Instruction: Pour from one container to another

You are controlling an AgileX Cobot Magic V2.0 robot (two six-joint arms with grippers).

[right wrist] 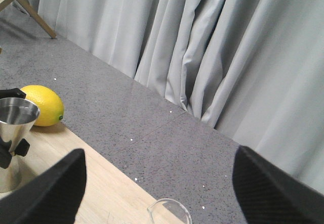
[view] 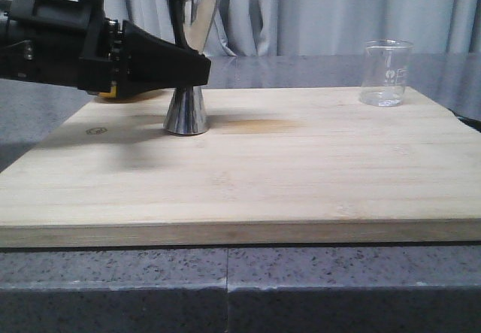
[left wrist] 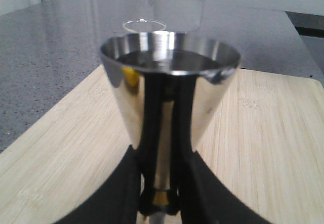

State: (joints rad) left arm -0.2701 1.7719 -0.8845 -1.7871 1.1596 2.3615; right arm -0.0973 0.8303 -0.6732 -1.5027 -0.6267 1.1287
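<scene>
Reaching in from the left of the front view, the left gripper (view: 197,68) pinches the steel jigger (view: 187,62) at its narrow waist, black fingers on either side. The jigger stands upright on the wooden board (view: 301,175), toward its far left part. In the left wrist view the jigger's upper cup (left wrist: 169,90) fills the middle, hiding all but a sliver of the glass beaker rim (left wrist: 143,25) behind.

A yellow lemon (right wrist: 44,105) lies on the far edge of the board just beyond the jigger; in the front view the arm covers nearly all of it.

The right gripper (right wrist: 159,193) shows only in its own wrist view, its two dark fingers (right wrist: 50,193) spread wide apart and cut off by the frame's edge. Between them only part of the beaker's rim (right wrist: 169,206) shows. The front view shows the clear beaker (view: 386,73) upright at the board's far right corner, well apart from the jigger. Whether either vessel holds liquid is hard to make out.
</scene>
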